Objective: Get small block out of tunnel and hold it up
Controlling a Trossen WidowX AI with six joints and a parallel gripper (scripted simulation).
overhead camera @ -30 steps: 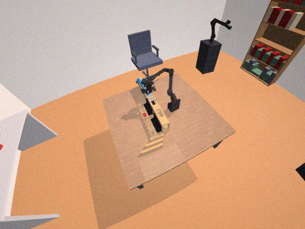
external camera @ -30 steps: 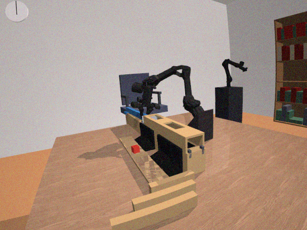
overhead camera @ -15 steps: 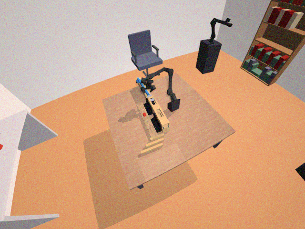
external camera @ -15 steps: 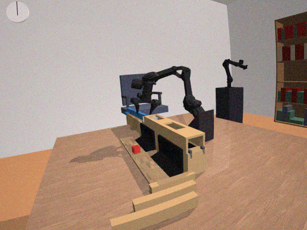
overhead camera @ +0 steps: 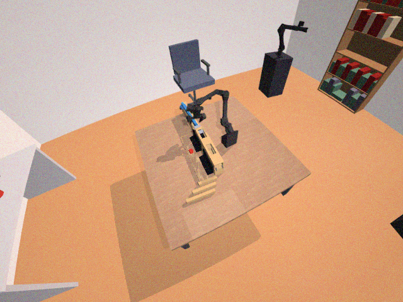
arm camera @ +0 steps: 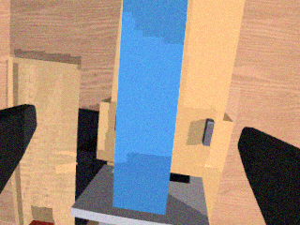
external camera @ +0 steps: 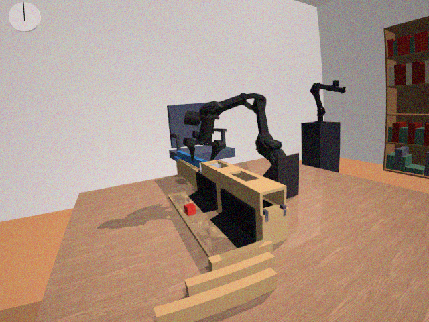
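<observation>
On the left side, a small red cube (overhead camera: 191,151) (external camera: 190,208) (arm camera: 42,223) lies outside the tunnel, on a flat tan panel (external camera: 214,235) (arm camera: 47,141) toward the table's left edge. Next, near the far edge, the black gripper (overhead camera: 196,119) (external camera: 202,159) (arm camera: 141,127) has its fingers wide apart, with nothing between them clamped. They stand around the long blue bar handle (overhead camera: 185,108) (external camera: 188,156) (arm camera: 150,94). The cube is lower than the gripper and well apart from it. To the right, the long tan box-shaped tunnel (overhead camera: 206,140) (external camera: 270,182) (arm camera: 211,70) runs toward the near edge.
</observation>
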